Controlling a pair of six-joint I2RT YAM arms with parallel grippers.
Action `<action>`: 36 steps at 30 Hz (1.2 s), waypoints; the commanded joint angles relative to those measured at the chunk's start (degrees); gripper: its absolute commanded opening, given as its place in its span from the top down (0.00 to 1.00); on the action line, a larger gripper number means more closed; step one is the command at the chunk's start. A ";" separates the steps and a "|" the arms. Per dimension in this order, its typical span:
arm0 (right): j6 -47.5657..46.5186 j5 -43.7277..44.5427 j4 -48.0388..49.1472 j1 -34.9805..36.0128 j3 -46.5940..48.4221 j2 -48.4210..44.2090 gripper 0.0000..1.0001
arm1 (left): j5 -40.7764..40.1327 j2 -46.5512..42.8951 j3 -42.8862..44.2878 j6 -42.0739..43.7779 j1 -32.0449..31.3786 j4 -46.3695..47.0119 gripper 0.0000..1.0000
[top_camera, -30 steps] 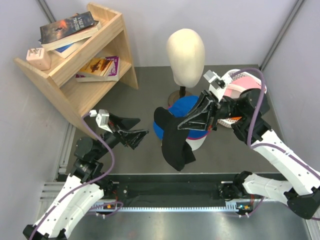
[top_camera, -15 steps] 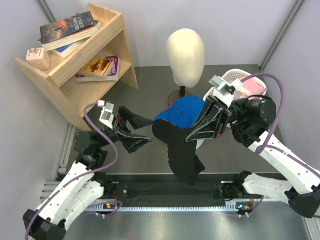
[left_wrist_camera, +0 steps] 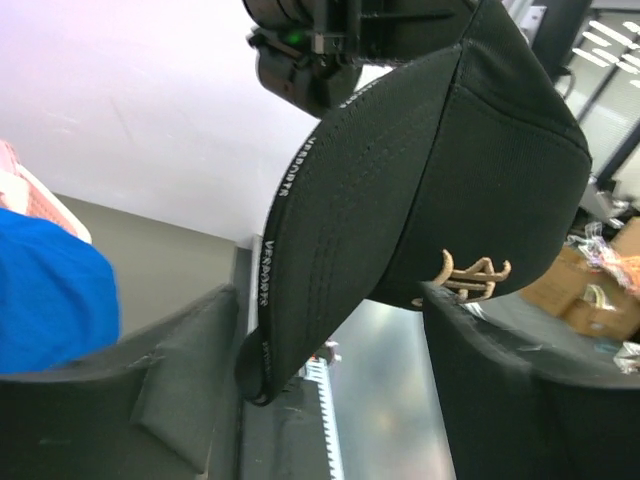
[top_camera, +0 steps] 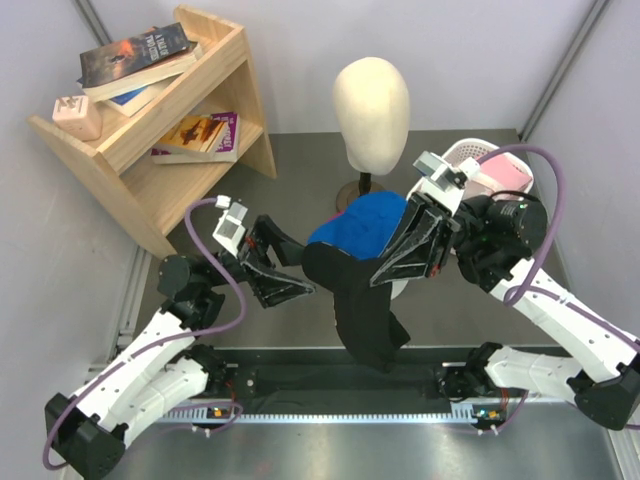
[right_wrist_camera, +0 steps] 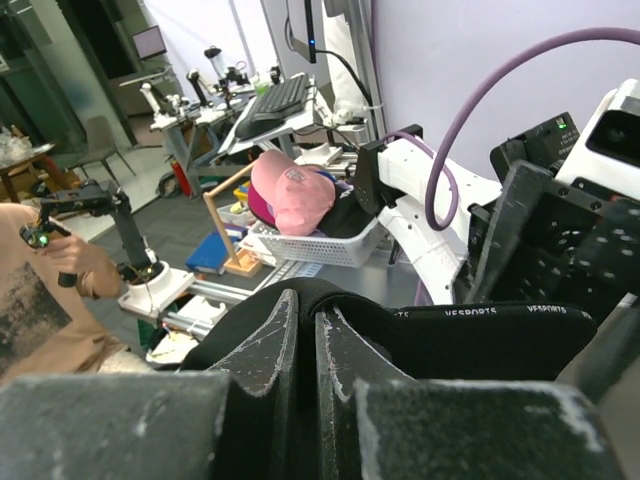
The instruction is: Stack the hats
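Observation:
My right gripper [top_camera: 376, 277] is shut on the black cap [top_camera: 361, 312], which hangs from it above the table's front middle. In the right wrist view the fingertips [right_wrist_camera: 285, 335] pinch the cap's black fabric [right_wrist_camera: 450, 340]. My left gripper [top_camera: 304, 268] is open just left of the cap. In the left wrist view the cap [left_wrist_camera: 430, 170], with a tan embroidered logo, hangs so that its brim edge dips between the spread fingers [left_wrist_camera: 175, 380]. A blue cap [top_camera: 366, 222] lies behind, and it shows at the left in the left wrist view [left_wrist_camera: 45, 300]. A light pink cap [top_camera: 503, 178] sits in the basket.
A white slatted basket [top_camera: 452, 158] stands at the back right, and it shows in the left wrist view. A cream mannequin head [top_camera: 371, 103] stands at the back centre. A wooden shelf [top_camera: 165, 140] with books fills the back left.
My right gripper has pulled the black cap forward, off the blue cap. My left arm has swung right, so its open jaws now sit around the cap's brim edge.

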 commanded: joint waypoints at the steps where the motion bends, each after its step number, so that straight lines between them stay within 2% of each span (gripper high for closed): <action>1: 0.19 -0.11 3.77 0.94 -0.09 0.00 1.00 | 0.82 0.50 2.17 2.33 -1.87 2.00 0.40; 2: -0.59 -0.29 3.15 0.94 -0.09 0.00 1.00 | 0.73 0.24 2.09 2.77 -1.96 0.43 0.55; 4: -3.05 -0.12 -2.26 0.85 0.08 -0.52 1.00 | 0.29 -0.63 2.00 4.17 -1.96 -1.42 0.67; 5: -7.93 0.23 -5.70 0.85 0.26 -0.87 1.00 | -0.23 -0.99 1.74 4.70 -1.96 -3.17 0.74; 6: -11.81 0.85 -11.39 0.85 1.22 -1.22 1.00 | -0.50 -1.25 1.65 5.40 -1.96 -3.88 0.86; 7: -16.20 3.38 -24.15 0.59 2.10 -2.18 1.00 | -0.76 -2.04 1.30 5.67 -1.96 -4.41 0.93; 8: -27.03 5.49 -33.06 0.41 3.24 -2.63 1.00 | -1.37 -2.39 1.12 5.93 -1.96 -4.94 0.99; 9: -31.93 8.12 -39.68 0.24 5.51 -3.24 1.00 | -1.55 -2.83 0.94 6.54 -1.96 -6.16 1.00; 10: -35.81 15.28 -45.23 0.15 6.49 -4.21 1.00 | -2.08 -3.71 0.86 6.90 -1.96 -7.13 1.00; 11: -41.85 19.36 -55.55 -0.11 7.37 -4.56 0.97 | -2.52 -3.98 0.85 7.16 -1.96 -7.84 1.00; 14: -46.55 36.23 -65.55 -0.99 8.96 -6.41 0.89 | -3.75 -4.42 1.20 7.95 -1.96 -10.39 1.00; 15: -46.92 40.36 -67.41 -1.34 9.48 -7.02 0.84 | -3.49 -4.16 1.38 7.96 -1.96 -10.83 1.00; 16: -47.35 50.50 -69.17 -1.61 9.84 -8.25 0.81 | -3.57 -3.81 1.64 7.69 -1.96 -11.09 1.00; 18: -47.97 62.92 -73.99 -1.70 11.06 -9.40 0.77 | -3.66 -3.02 2.17 7.60 -1.96 -11.88 1.00; 19: -47.97 76.39 -74.98 -1.70 11.16 -10.79 0.73 | -4.36 -2.93 2.87 7.78 -1.96 -12.41 1.00; 20: -47.97 82.35 -75.60 -1.70 11.07 -11.50 0.69 | -4.71 -2.66 3.31 8.04 -1.96 -14.33 1.00; 22: -48.76 96.04 -76.75 -1.70 10.20 -13.95 0.55 | -5.33 -2.14 4.36 8.83 -1.96 -16.36 1.00; 24: -49.20 104.16 -76.92 -1.70 9.06 -16.15 0.40 | -5.51 -1.26 5.51 8.92 -1.96 -16.98 1.00; 26: -49.82 107.10 -76.92 -1.70 8.26 -17.65 0.33 | -5.51 -0.64 6.21 8.49 -1.96 -16.55 1.00; 27: -49.99 108.85 -76.92 -1.70 7.65 -18.71 0.25 | -5.51 0.49 7.00 7.79 -1.96 -16.29 1.00; 28: -50.17 109.57 -77.01 -1.70 7.38 -19.06 0.22 | -5.51 1.20 7.53 7.34 -1.96 -16.02 1.00; 32: -50.61 116.33 -77.28 -1.70 6.41 -19.86 0.01 | -6.12 5.85 9.03 3.13 -2.05 -11.11 1.00; 34: -50.87 120.02 -77.45 -1.70 6.24 -19.86 0.00 | -6.74 9.80 10.08 -0.30 -2.92 -6.80 1.00; 36: -50.96 122.74 -77.45 -1.70 6.24 -19.34 0.00 | -9.61 13.75 12.44 -1.53 -5.02 -7.92 1.00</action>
